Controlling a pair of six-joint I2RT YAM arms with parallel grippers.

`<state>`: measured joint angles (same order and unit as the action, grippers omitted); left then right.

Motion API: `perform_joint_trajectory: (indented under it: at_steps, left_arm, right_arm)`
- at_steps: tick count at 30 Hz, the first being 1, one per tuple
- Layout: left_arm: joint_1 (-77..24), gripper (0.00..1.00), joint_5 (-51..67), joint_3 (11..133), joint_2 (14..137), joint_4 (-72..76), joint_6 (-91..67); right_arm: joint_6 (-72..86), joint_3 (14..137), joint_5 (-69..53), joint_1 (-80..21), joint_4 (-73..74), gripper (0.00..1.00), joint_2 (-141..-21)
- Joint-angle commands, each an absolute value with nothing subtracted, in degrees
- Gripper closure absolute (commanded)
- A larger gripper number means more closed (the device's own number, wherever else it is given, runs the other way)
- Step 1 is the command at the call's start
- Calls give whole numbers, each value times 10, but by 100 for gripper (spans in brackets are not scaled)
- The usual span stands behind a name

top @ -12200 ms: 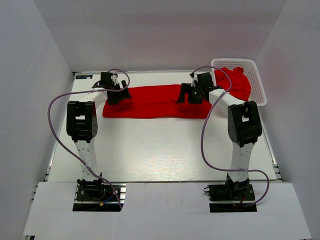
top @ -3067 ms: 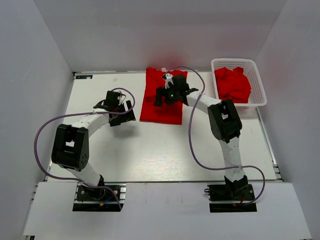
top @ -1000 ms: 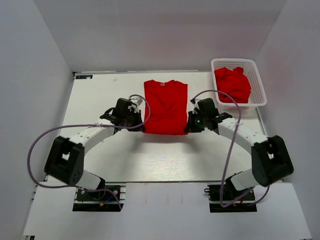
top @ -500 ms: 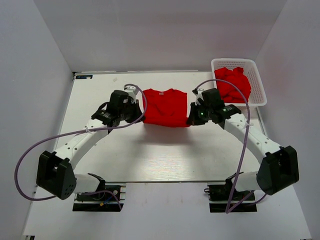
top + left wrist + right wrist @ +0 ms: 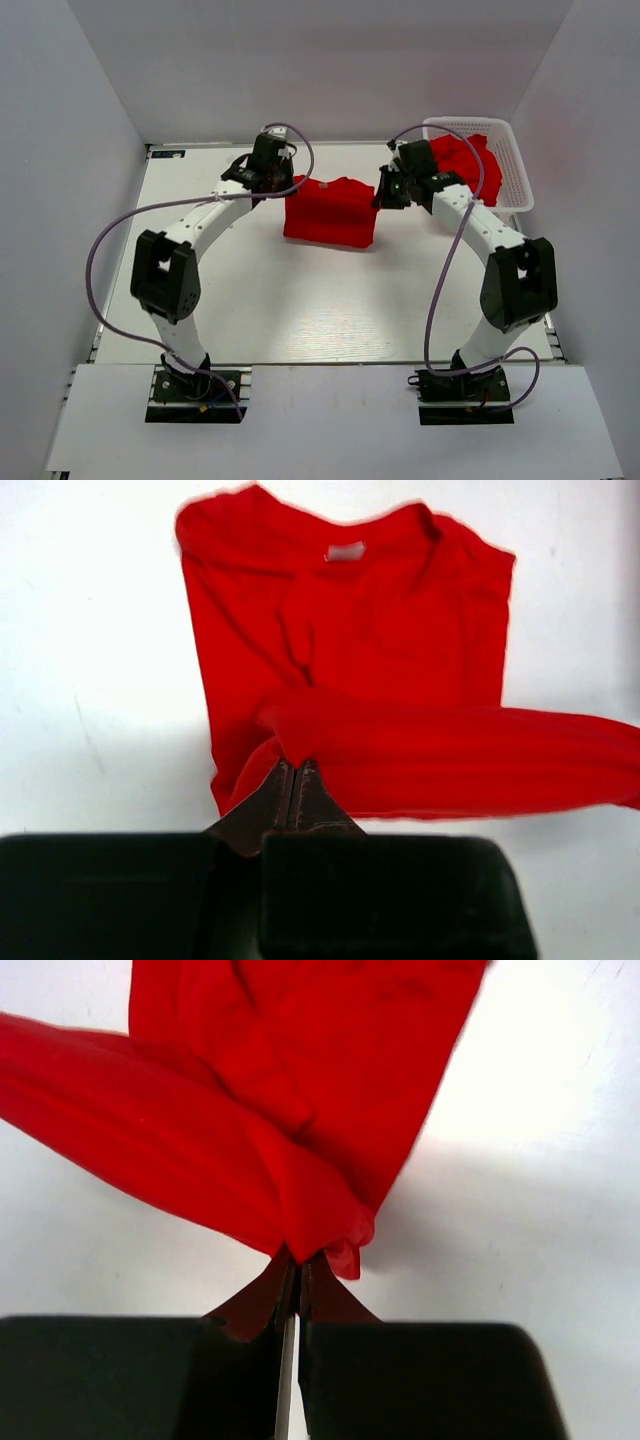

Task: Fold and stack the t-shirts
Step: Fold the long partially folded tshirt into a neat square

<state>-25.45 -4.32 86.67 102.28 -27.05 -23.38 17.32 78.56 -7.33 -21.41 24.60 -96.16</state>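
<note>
One red t-shirt (image 5: 330, 212) lies in the middle of the table, its near half lifted and doubled back over the far half. My left gripper (image 5: 283, 184) is shut on the left end of the raised hem and my right gripper (image 5: 384, 195) on the right end. In the left wrist view the jaws (image 5: 295, 766) pinch the fold, with the collar and its white neck label (image 5: 345, 551) flat on the table beyond. The right wrist view shows the jaws (image 5: 298, 1258) clamped on a bunched corner of the t-shirt (image 5: 300, 1070). More red t-shirts (image 5: 468, 165) are heaped in the basket.
The white lattice basket (image 5: 521, 170) stands at the far right corner, close behind my right arm. White walls enclose the table on the left, back and right. Cables loop from both arms above the table.
Both grippers have carried the t-shirt's near hem away from the arm bases toward the collar, so the visible shirt is shorter. Both arms reach farther back.
</note>
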Motion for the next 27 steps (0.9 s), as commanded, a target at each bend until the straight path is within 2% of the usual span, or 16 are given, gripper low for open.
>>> perform_joint_trajectory:
  at_steps: [1,12,23,27]
  left_arm:
    - [-236,100,-105,933,1049,-298,-226]
    - [-202,100,-104,1070,1167,-311,-226]
    - [-180,100,-70,1128,1244,-249,-215]
    - [-170,100,-59,1161,1287,-241,-215]
  right_arm:
    - [159,848,-76,-188,245,100,-991]
    - [152,961,-166,-149,249,100,-1109]
    - [141,1059,-217,-127,175,100,-1226]
    - [145,1098,-257,-122,100,100,-1292]
